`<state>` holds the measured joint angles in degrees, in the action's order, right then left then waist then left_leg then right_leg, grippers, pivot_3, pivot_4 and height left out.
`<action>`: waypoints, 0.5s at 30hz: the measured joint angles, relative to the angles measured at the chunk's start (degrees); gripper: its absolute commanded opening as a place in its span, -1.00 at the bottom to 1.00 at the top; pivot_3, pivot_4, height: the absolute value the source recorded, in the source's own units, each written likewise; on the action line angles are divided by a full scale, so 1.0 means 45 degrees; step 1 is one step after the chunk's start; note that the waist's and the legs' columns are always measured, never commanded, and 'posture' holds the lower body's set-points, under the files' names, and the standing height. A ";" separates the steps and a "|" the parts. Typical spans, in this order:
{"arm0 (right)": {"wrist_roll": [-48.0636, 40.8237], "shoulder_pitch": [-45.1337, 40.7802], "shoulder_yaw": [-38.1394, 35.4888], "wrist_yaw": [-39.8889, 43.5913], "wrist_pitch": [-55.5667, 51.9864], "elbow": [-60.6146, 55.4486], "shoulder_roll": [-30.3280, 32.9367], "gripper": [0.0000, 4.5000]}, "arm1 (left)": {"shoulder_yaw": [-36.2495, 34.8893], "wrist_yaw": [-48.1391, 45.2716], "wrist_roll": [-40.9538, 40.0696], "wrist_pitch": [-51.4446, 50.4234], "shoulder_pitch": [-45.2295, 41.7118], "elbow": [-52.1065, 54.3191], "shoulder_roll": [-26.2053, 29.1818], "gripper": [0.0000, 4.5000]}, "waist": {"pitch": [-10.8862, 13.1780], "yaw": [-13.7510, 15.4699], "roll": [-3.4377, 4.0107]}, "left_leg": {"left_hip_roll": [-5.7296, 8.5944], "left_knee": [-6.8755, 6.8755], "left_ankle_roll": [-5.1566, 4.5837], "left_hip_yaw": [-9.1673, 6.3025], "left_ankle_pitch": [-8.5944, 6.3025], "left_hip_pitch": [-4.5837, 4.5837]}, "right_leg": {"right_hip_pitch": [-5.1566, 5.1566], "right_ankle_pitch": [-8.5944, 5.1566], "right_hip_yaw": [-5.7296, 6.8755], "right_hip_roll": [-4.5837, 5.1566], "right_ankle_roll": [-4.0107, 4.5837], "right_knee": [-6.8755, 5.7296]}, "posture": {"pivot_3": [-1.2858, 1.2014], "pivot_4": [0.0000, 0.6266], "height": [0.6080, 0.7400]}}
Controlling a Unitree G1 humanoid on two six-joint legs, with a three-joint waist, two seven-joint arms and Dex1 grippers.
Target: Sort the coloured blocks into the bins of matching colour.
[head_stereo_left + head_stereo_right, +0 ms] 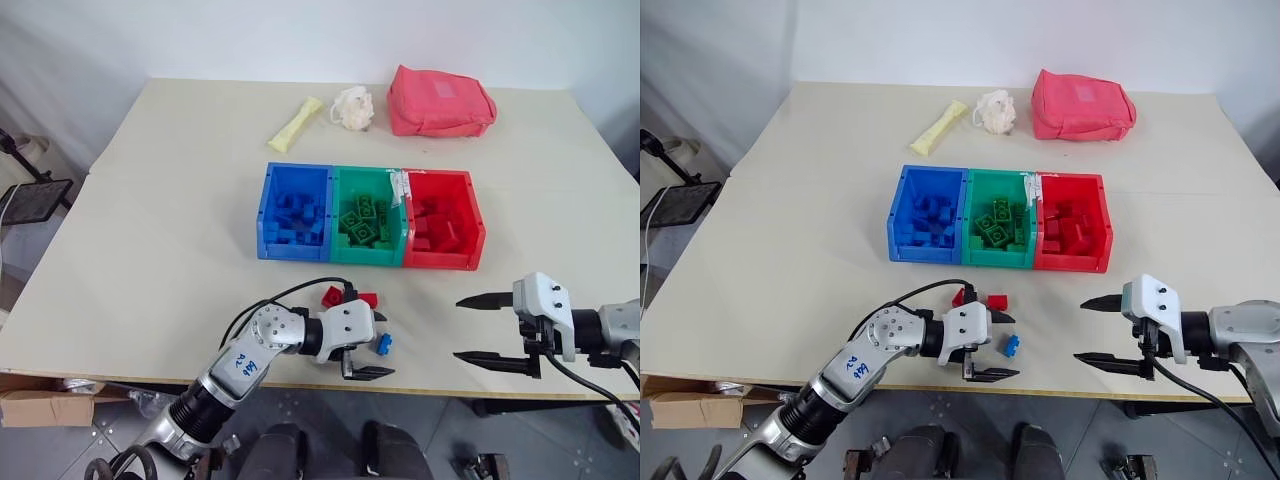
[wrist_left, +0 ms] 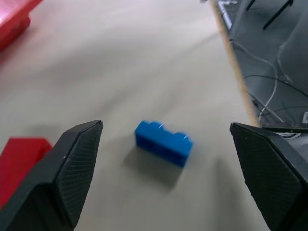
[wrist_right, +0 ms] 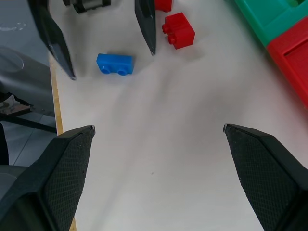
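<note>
A: All three bins point(image 1: 369, 262) already hold bricks. A blue block point(image 2: 163, 142) and red blocks point(image 1: 997, 301) lie loose near the table's near edge.

B: The left gripper point(image 2: 171, 180) straddles the blue one, wide, gripping nothing. The right gripper point(image 1: 1088, 328) gapes empty.

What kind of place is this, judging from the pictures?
Probably a lab or test room set up for robot trials: a plain beige table against a bare white wall, three sorting bins laid out in a row, and loose cables on the floor beside the table.

Small blue block point(image 1: 1011, 345) lies flat near two red blocks point(image 1: 997, 301); bins point(image 1: 997, 264) beyond hold matching blocks.
</note>
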<state>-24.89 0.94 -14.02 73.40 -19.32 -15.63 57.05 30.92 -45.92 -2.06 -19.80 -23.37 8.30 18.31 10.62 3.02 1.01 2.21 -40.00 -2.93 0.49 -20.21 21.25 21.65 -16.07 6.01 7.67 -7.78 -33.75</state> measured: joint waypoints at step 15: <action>-0.0093 0.0160 -0.0063 -0.0225 -0.0163 -0.0032 0.0042 1.00 | -0.0011 0.0026 0.0339 0.1517 -0.0006 -0.0499 -0.0460 -0.43 | 0.0000 -0.0002 0.0000 | 0.0001 -0.0001 -0.0001 0.0000 0.0001 -0.0002 | -0.0003 0.0000 0.0003 0.0002 0.0000 -0.0001 | 0.03 -0.52 1.00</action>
<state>-25.31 1.66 -14.30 72.39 -20.06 -15.78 57.24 30.88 -45.80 -0.53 -12.97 -23.39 6.05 16.24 10.62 3.01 1.01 2.21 -40.01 -2.94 0.49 -20.20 21.24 21.64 -16.07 6.03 7.68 -7.78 -33.75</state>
